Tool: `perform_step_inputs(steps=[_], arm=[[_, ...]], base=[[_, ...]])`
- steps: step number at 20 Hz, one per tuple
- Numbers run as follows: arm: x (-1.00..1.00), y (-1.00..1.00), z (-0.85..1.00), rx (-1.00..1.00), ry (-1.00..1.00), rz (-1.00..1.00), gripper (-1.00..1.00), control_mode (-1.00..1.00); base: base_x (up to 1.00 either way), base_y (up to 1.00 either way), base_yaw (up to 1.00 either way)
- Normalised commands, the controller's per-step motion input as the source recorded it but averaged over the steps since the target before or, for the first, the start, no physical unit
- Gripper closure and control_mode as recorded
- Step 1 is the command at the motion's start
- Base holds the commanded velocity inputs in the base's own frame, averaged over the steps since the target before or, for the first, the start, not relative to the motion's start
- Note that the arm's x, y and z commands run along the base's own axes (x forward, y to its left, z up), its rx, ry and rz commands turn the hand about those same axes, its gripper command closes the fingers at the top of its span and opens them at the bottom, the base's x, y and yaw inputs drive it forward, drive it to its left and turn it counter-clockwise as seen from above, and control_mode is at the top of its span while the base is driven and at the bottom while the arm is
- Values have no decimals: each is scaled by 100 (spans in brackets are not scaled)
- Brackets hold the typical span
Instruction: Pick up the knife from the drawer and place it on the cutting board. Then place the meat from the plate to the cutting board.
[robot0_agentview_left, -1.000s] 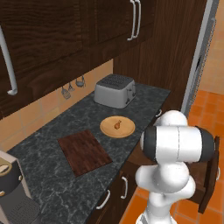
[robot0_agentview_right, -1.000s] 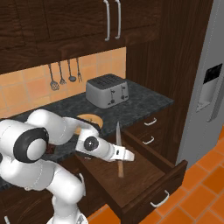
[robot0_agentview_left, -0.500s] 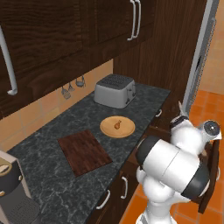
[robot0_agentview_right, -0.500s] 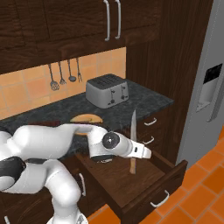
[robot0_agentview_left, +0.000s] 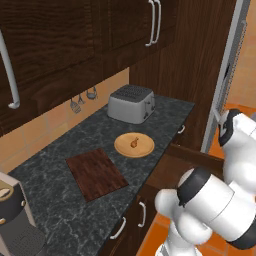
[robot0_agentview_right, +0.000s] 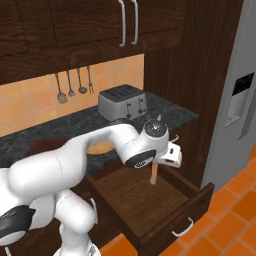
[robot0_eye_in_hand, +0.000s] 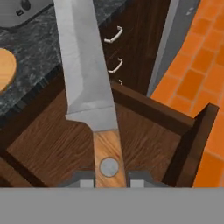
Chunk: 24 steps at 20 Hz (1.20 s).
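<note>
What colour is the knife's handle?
Light tan wood grain with a grey rivet; the knife shows best in the hand view.

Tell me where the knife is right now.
The knife is clamped by its wooden handle in the gripper, held above the open drawer; in the right base view its handle hangs below the hand, right of the toaster.

My way from the open drawer (robot0_agentview_right: 150, 200) to the cutting board (robot0_agentview_left: 96, 173) runs over the counter (robot0_agentview_left: 65, 210). The plate (robot0_agentview_left: 134, 145) lies between, near the front edge; the toaster (robot0_agentview_left: 131, 103) stands at the back edge; upper cabinets (robot0_agentview_left: 75, 40) overhang the rear.
</note>
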Motion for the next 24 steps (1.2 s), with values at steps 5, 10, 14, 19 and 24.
perform_step_inputs(steps=[5, 10, 14, 19, 24], arm=[[3, 100, -13, 5, 1, 9, 100, -100], [0, 100, -10, 0, 0, 17, 100, -100], [0, 100, -7, 0, 0, 13, 100, -100], [0, 100, -3, 0, 0, 12, 100, -100], [1, 100, -2, 0, 0, 12, 100, -100]], base=[[0, 0, 0], [0, 0, 0], [0, 0, 0], [0, 0, 0], [0, 0, 0]])
